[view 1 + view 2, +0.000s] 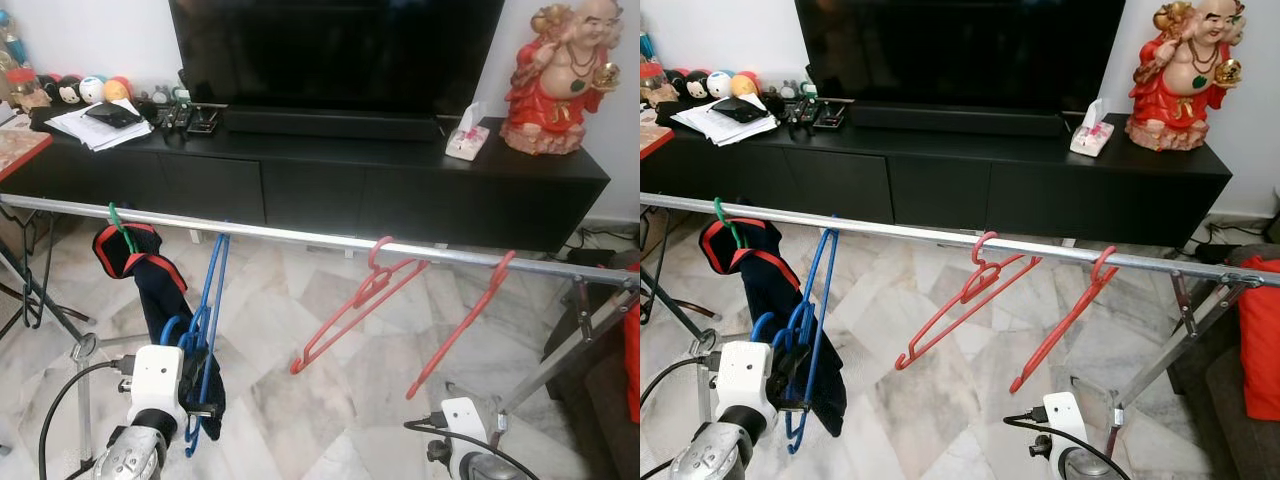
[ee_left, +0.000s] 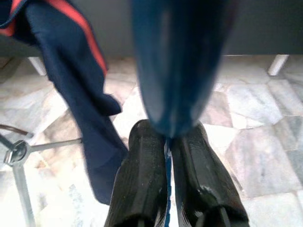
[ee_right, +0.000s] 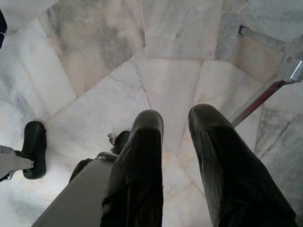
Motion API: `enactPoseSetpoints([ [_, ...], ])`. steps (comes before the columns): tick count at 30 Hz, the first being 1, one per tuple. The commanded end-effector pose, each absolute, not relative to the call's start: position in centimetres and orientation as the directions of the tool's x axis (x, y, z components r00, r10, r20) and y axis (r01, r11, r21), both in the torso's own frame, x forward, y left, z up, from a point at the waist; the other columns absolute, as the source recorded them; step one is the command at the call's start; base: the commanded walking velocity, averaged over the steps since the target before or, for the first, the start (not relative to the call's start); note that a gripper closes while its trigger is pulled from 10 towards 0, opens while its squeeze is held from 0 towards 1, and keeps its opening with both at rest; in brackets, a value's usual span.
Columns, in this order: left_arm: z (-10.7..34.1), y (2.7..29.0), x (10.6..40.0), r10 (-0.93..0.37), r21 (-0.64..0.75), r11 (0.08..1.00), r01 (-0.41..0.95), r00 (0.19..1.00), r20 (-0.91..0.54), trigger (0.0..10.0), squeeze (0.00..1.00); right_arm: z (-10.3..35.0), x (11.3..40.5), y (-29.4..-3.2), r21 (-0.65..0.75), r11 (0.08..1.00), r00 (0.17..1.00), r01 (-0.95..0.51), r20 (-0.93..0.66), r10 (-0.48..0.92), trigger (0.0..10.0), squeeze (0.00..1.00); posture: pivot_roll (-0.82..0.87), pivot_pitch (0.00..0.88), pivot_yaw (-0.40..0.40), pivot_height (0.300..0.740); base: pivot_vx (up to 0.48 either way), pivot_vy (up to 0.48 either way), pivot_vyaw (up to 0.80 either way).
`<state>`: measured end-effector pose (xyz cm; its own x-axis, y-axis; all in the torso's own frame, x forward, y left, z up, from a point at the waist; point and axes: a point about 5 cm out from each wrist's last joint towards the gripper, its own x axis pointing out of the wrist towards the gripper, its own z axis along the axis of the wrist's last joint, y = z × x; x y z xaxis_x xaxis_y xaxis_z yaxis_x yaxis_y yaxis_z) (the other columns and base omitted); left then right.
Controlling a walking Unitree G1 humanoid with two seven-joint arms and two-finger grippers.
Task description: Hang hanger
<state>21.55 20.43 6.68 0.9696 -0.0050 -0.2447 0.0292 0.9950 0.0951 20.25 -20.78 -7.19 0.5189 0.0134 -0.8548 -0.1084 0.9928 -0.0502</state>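
The left gripper (image 2: 166,142) pinches the blue hanger (image 1: 208,310) near its lower end; its hook isn't on the rail (image 1: 300,236) yet, I think. Hook it over the rail gently before letting go, to avoid swing. Right gripper (image 3: 176,124) hangs idle, fingers apart. The hanger is thin blue plastic.

Pale grey-and-cream marble tile floor (image 1: 300,400) underfoot, evenly lit. Against the white wall (image 1: 100,35), a long low black TV cabinet (image 1: 300,185) bearing 1 large dark flat-screen television (image 1: 335,50), a red-robed laughing Buddha statue (image 1: 560,85) at the right end, a white tissue box (image 1: 467,140) beside it, and papers (topped by something dark) (image 1: 95,125) at the left.
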Motion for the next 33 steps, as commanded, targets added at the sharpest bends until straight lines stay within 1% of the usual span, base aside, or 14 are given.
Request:
enactPoseSetpoints([
  [1,6.3,21.3,21.8,0.038,0.060,0.998,-0.025,0.972,-0.230,10.0,0.00,-7.1,20.4,-20.9,-0.055,0.992,0.519,-0.113,-0.855,0.012,10.0,0.00,-0.01,0.000,-0.037,0.740,0.000,0.000,0.00],
  [5,6.2,21.4,21.8,0.042,0.045,0.998,-0.033,0.972,-0.233,10.0,0.00,-7.1,20.4,-20.9,-0.055,0.992,0.519,-0.113,-0.855,0.012,10.0,0.00,-0.01,0.000,-0.037,0.740,0.000,0.000,0.00],
  [6,4.9,21.7,21.4,0.036,0.076,0.997,-0.015,0.958,-0.285,10.0,0.00,-7.1,20.4,-20.8,-0.055,0.992,0.519,-0.117,-0.855,0.014,10.0,0.00,-0.01,0.000,-0.035,0.740,0.000,0.000,0.00],
  [7,4.5,21.8,21.3,0.035,0.084,0.996,-0.010,0.953,-0.300,10.0,0.00,-7.1,20.4,-20.8,-0.055,0.991,0.519,-0.118,-0.855,0.015,10.0,0.00,-0.01,0.000,-0.035,0.740,0.000,0.000,0.00],
  [8,3.3,21.7,20.5,-0.001,0.088,0.995,0.039,0.920,-0.392,10.0,0.00,-7.1,20.5,-20.8,-0.056,0.991,0.524,-0.118,-0.852,0.014,10.0,0.00,-0.02,0.000,-0.030,0.740,0.000,0.000,0.00],
  [9,3.0,21.6,20.3,-0.014,0.086,0.995,0.055,0.909,-0.416,10.0,0.00,-7.0,20.5,-20.8,-0.056,0.991,0.525,-0.118,-0.851,0.014,10.0,0.00,-0.02,0.000,-0.030,0.740,0.000,0.000,0.00],
  [13,3.0,21.5,20.3,-0.039,0.040,0.997,0.062,0.904,-0.426,10.0,0.00,-7.0,20.7,-20.7,-0.058,0.991,0.525,-0.122,-0.851,0.015,10.0,0.00,-0.01,0.000,-0.027,0.740,0.000,0.000,0.00],
  [19,2.6,21.0,20.6,-0.124,-0.009,0.991,0.134,0.887,-0.445,10.0,0.00,-6.7,21.2,-20.2,-0.053,0.990,0.531,-0.129,-0.847,0.024,10.0,0.00,-0.01,0.000,-0.021,0.740,0.000,0.000,0.00],
  [21,2.0,20.9,20.4,-0.139,-0.011,0.988,0.153,0.862,-0.488,10.0,0.00,-6.7,21.4,-20.1,-0.050,0.991,0.535,-0.125,-0.845,0.025,10.0,0.00,-0.01,0.000,-0.016,0.740,0.000,0.000,0.00],
  [22,1.1,21.1,20.0,-0.128,0.009,0.987,0.161,0.816,-0.563,10.0,0.00,-6.6,21.6,-19.9,-0.049,0.991,0.538,-0.125,-0.843,0.026,10.0,0.00,-0.01,0.000,-0.012,0.740,0.000,0.000,0.00],
  [25,-0.2,21.8,19.5,-0.077,0.038,0.991,0.131,0.762,-0.644,10.0,0.00,-6.6,21.7,-19.7,-0.047,0.991,0.543,-0.123,-0.840,0.028,10.0,0.00,-0.01,0.000,-0.009,0.740,0.000,0.000,0.00],
  [28,-0.6,22.2,19.4,-0.056,0.040,0.993,0.109,0.755,-0.654,10.0,0.00,-6.5,21.8,-19.6,-0.043,0.992,0.546,-0.122,-0.837,0.031,10.0,0.00,-0.01,0.000,-0.007,0.740,0.000,0.000,0.00],
  [33,-0.6,22.3,19.8,-0.095,-0.001,0.992,0.122,0.765,-0.638,10.0,0.00,-6.4,22.1,-19.2,-0.037,0.991,0.550,-0.125,-0.835,0.038,10.0,0.00,-0.01,0.000,-0.004,0.740,0.000,0.000,0.00],
])
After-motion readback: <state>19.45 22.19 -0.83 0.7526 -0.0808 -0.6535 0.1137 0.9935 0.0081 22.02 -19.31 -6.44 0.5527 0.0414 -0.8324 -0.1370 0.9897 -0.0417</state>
